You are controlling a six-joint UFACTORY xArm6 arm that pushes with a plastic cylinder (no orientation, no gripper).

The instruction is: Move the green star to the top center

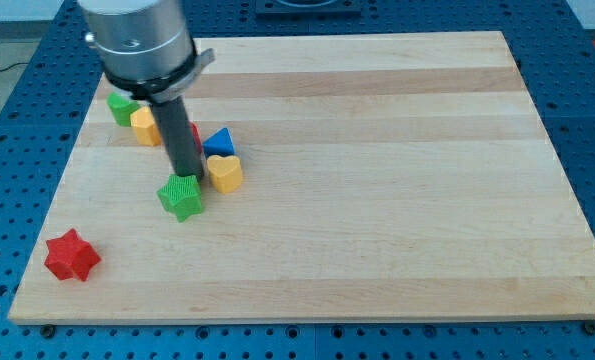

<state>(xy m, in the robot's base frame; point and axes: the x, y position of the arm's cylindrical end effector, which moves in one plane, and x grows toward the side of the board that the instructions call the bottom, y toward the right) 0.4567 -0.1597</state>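
Seven small blocks can be seen on the wooden bench point(397, 180), all in its left part as the view shows it. The green star point(181, 197) is taken here as the landmark. It lies in the left half of the bench, a little below the middle height and well apart from the top centre.

The dark rod of the arm comes down from the view's top left, and its tip point(188, 178) stands at the upper edge of the green star, touching it or just beside it; which of the two cannot be told. The arm has no fingers, only this rod, so nothing is held by it.

Just to the right of the green star and a little higher lies a yellow block point(225, 173), with a shape like a heart, near the star but apart from it. Above this yellow block, up and to the right of the star, is a blue triangle point(219, 142). A small part of a red block point(195, 133) shows beside the rod, above the star; the rod hides most of it, so its shape cannot be made out.

Up and to the left of the star lies a second yellow block point(144, 127), partly behind the rod, its shape not clear. Further up and to the left, next to it, is a green block point(123, 107), also of unclear shape.

Below the star and well to its left, near the lower left corner of the bench, lies a red star point(72, 256), far from all the others.
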